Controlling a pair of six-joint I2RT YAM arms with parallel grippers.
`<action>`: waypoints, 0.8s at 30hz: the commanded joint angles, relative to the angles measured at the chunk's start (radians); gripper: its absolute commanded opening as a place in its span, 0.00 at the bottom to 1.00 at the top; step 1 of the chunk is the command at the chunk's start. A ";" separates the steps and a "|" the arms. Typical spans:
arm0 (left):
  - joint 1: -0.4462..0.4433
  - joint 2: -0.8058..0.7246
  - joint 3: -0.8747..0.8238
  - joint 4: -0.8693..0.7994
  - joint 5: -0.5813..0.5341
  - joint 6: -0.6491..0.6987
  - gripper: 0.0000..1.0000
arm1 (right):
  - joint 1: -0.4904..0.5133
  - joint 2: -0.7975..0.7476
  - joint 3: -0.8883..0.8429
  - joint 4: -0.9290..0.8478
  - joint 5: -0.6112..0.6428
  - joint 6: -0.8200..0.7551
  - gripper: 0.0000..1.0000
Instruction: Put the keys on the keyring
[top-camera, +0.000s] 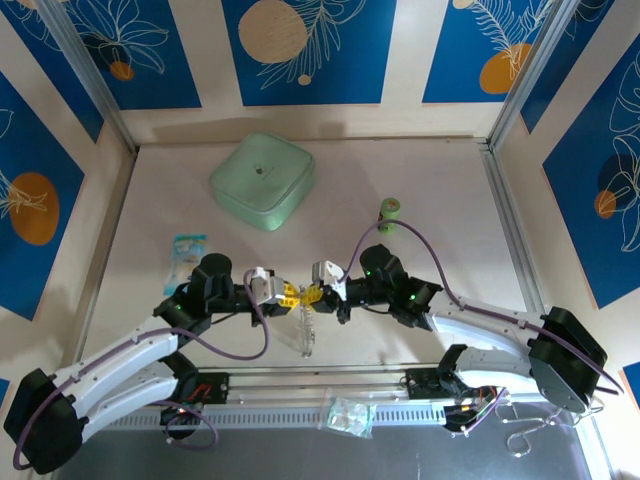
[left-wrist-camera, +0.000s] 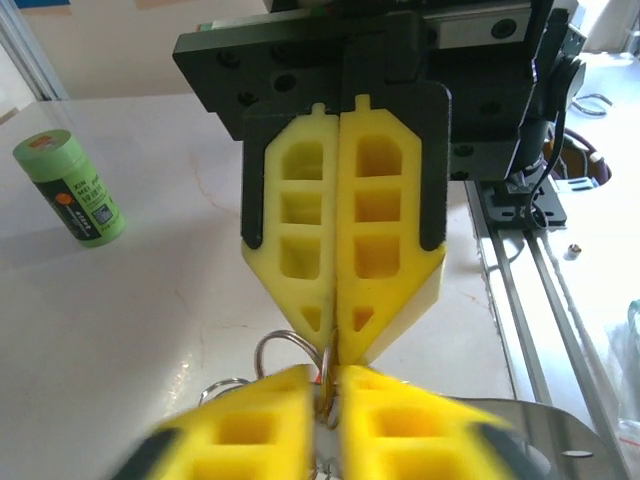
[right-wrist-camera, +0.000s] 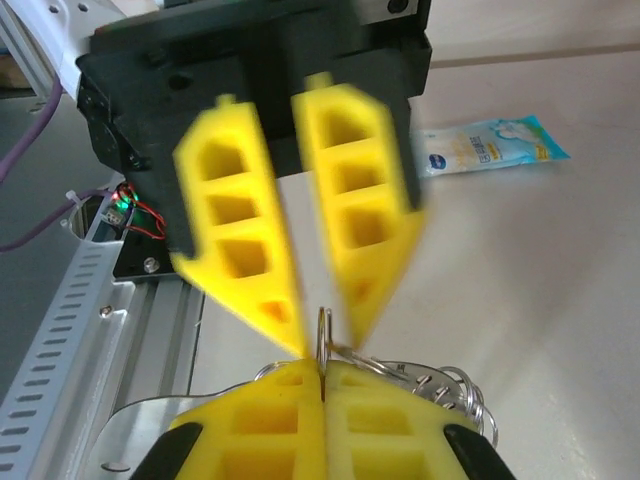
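Top external view: two grippers, one lid, one green cylinder and one packet. The left gripper and right gripper meet tip to tip on the near side of the lid. The cylinder lies to the lid's right, the packet to its near left.

Right wrist view: the right gripper's fingers are pressed together, clamping one thin wire loop of the keyring. That loop stands upright and edge-on to the camera, long axis vertical, rising toward the left gripper. The left gripper's fingers stand parted on either side of the loop; contact cannot be told. At least three further loops bunch just beside the right fingertips. The keys cannot be made out among them.
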 joint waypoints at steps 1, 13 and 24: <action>-0.009 -0.057 0.044 -0.117 -0.044 0.076 0.45 | 0.003 -0.034 0.039 -0.062 0.008 -0.063 0.00; -0.005 -0.101 0.093 -0.231 -0.123 0.062 0.50 | 0.006 -0.051 0.165 -0.359 -0.017 -0.261 0.00; -0.007 -0.035 0.123 -0.273 0.036 0.119 0.32 | 0.020 -0.003 0.270 -0.495 -0.009 -0.302 0.00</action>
